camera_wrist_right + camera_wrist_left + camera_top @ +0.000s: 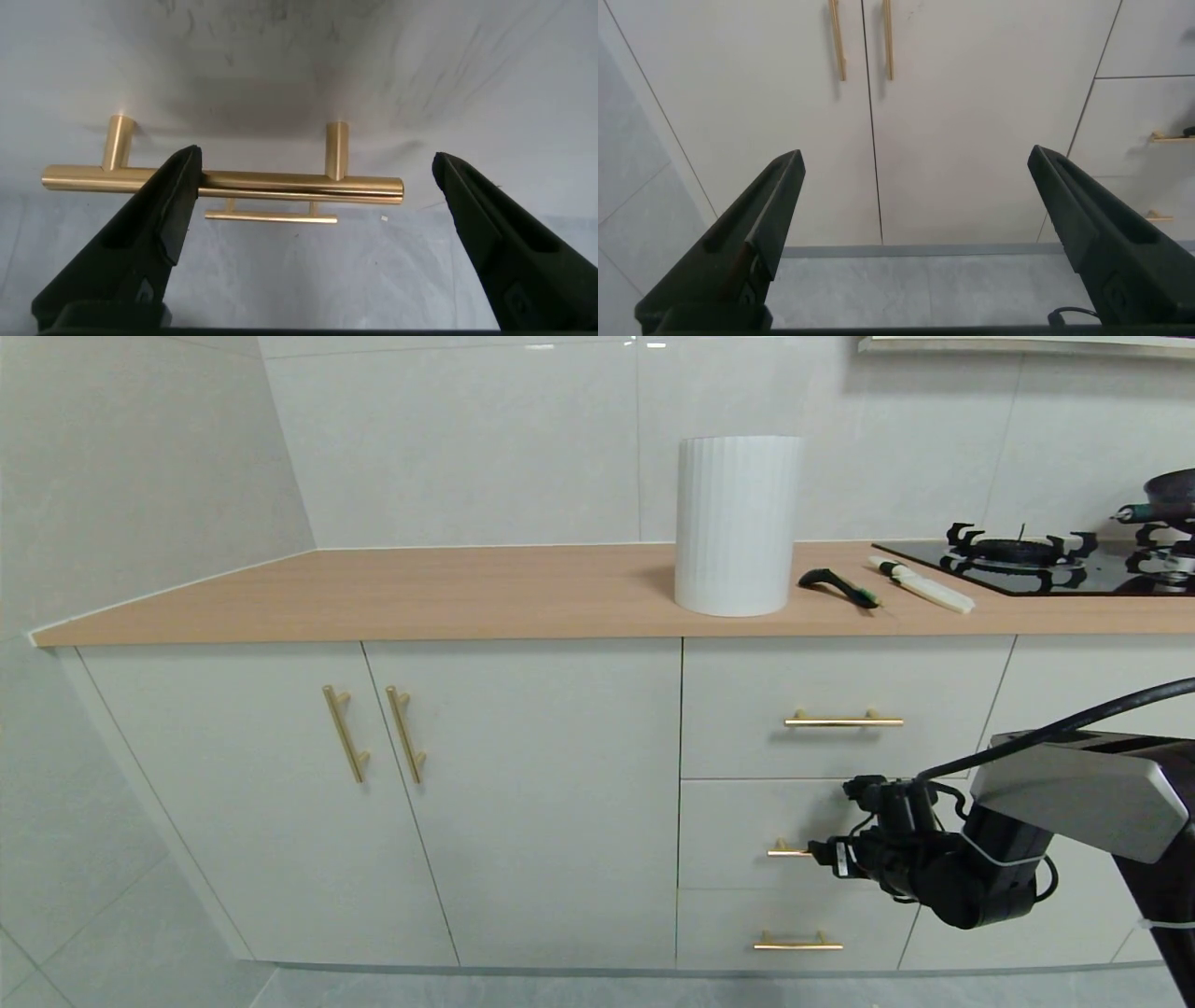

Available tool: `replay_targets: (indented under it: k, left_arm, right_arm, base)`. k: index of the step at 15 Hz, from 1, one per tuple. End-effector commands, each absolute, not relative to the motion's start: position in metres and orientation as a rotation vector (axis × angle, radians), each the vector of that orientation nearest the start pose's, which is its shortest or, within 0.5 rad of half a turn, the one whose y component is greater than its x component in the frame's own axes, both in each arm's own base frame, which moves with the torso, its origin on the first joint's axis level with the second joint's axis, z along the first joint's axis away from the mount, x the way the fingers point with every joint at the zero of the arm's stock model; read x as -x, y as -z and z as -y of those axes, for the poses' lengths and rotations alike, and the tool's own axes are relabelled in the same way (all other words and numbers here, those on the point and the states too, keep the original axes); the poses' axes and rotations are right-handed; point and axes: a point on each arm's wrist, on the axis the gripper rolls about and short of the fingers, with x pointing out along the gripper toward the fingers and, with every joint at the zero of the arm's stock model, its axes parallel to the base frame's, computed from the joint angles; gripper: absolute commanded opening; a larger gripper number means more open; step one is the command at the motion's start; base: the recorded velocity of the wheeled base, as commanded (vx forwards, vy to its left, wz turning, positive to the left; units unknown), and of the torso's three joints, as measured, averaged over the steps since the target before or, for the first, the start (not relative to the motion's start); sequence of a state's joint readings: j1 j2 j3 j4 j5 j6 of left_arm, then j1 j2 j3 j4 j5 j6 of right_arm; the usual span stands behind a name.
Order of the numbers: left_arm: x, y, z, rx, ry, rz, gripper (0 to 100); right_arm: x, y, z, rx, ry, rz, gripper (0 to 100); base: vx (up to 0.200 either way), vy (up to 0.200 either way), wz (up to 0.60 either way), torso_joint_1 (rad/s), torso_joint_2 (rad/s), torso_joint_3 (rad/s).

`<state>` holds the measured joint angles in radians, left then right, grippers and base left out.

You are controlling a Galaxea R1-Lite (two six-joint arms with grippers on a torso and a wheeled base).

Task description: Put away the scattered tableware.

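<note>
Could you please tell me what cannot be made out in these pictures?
Contents of the white ribbed container: head view, its own wall hides them.
Middle drawer handle: head view, the right claw covers most of it.
Pan: cut off by the head view's right edge.
Black-handled utensil: head view, too small to identify.

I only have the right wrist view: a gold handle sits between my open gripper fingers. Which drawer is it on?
Observer: The middle drawer of three stacked ones; the right gripper is at its handle.
Operator: Where's the tableware?
Observer: Up on the countertop: a black-handled utensil and a long white utensil, beside a white ribbed container.
Operator: And my left arm?
Observer: The left gripper is open, facing the lower part of the double cabinet doors.
</note>
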<state>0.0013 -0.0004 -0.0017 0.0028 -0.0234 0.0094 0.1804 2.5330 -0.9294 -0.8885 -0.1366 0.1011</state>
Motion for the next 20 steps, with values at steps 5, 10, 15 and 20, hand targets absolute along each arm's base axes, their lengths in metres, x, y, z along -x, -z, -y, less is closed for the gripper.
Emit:
replay_targets:
  k: [5, 10, 15, 20]
  left_arm:
    - [0.023, -0.076, 0.001, -0.009, 0.021, -0.001, 100]
    - [0.023, -0.076, 0.001, -0.009, 0.021, -0.001, 100]
    - [0.023, -0.076, 0.001, -0.009, 0.021, -0.001, 100]
    - [0.023, -0.076, 0.001, -0.009, 0.021, -0.001, 100]
  right_arm:
    - [-0.385, 0.070, -0.067, 0.020, -0.008, -0.722, 100]
    - [-0.377, 0.071, -0.069, 0.032, -0.016, -0.774, 100]
    - [-0.321, -0.016, -0.092, 0.054, -0.120, -0.717, 100]
    - [-0.277, -0.125, -0.093, 0.010, -0.219, -0.578, 100]
  base:
    - [0.000, 0.000, 0.00, 0.000, 0.00, 0.000]
    - [0.000, 0.000, 0.00, 0.000, 0.00, 0.000]
    - [0.000, 0.000, 0.00, 0.000, 0.00, 0.000]
    - [0.000, 0.000, 0.00, 0.000, 0.00, 0.000]
